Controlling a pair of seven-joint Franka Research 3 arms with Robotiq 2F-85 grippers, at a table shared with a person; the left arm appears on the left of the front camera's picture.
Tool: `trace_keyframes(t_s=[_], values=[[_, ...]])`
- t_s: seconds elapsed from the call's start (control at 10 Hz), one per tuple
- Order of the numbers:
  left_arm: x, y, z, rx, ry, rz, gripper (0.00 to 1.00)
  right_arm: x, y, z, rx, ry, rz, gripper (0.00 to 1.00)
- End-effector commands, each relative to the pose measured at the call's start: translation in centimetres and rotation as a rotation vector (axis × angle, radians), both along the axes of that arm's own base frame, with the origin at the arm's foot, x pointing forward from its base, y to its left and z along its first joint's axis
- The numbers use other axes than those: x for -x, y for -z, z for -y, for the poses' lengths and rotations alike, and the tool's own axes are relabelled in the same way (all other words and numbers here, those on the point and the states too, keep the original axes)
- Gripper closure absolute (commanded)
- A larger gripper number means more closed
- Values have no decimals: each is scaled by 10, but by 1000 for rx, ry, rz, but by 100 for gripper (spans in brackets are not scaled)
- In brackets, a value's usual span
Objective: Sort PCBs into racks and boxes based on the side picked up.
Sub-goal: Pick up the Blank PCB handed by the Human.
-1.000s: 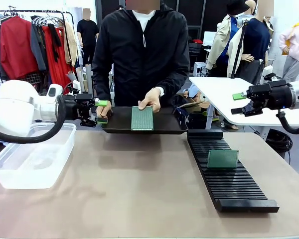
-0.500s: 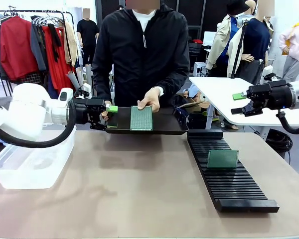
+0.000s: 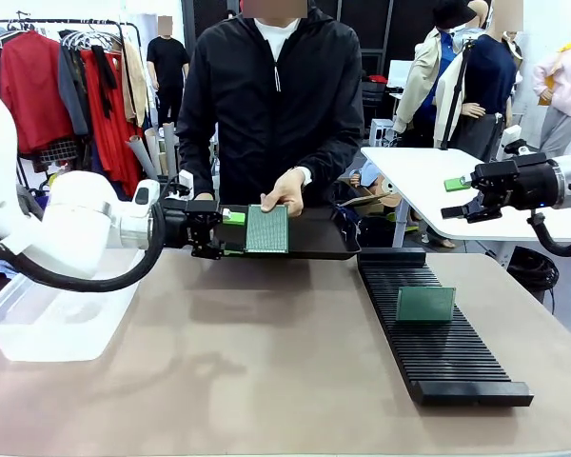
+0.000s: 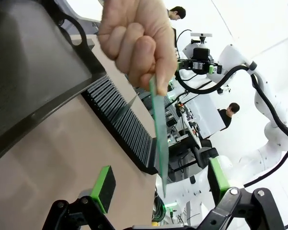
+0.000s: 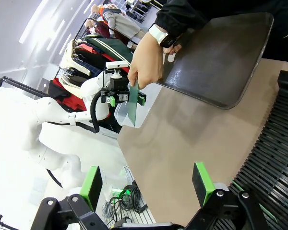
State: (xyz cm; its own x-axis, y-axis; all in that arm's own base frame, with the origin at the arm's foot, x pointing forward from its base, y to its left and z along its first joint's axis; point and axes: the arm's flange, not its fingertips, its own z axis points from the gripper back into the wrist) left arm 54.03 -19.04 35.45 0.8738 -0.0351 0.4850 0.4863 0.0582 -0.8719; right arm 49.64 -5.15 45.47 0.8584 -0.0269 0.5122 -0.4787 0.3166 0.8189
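**Sorting at an early stage.** One board, the racked PCB (image 3: 425,305), stands in the slots of the rack (image 3: 457,367) at 4 o'clock on the surface (image 3: 266,381), its plain dark face towards the camera. The slots nearer the camera are vacant. The box (image 3: 48,328) at 9 o'clock shows no board in the part the arm leaves visible.

The offered PCB (image 3: 268,228) is at 12 o'clock, held upright by the person's hand (image 3: 287,190) over a black tray (image 3: 319,233), dotted face towards the camera. The left gripper (image 3: 230,234) meets it from 9 o'clock with its jaws spread wide and holding nothing. In the left wrist view the board's thin edge lines up between the pads, and neither pad touches it.

The right gripper (image 3: 457,198) hovers at 3 o'clock beyond the rack, its jaws wide and empty.

Judged progress: one board is placed. Still to do are the grasp of the second, its routing to rack or box, and its release.
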Motion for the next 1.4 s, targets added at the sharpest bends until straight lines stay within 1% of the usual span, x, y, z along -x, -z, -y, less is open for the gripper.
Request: trace_keyframes(t_s=[0.0,0.3,0.7,0.8,0.9,1.0,1.3], values=[[-3,0,14,28,-17,44,0,0,-1,0,-1,0,2,0],[-9,1,31,44,-3,47,0,0,-1,0,-1,0,2,0],[-15,4,40,35,-6,46,0,0,-1,0,-1,0,2,0],[-16,5,40,34,-10,44,3,0,-1,0,-1,0,2,0],[-17,4,40,33,-15,45,12,0,-1,0,-1,0,2,0],[-17,5,40,32,-16,47,27,0,-1,0,-1,0,2,0],[-22,5,39,43,-29,51,85,0,-1,0,-1,0,2,0]])
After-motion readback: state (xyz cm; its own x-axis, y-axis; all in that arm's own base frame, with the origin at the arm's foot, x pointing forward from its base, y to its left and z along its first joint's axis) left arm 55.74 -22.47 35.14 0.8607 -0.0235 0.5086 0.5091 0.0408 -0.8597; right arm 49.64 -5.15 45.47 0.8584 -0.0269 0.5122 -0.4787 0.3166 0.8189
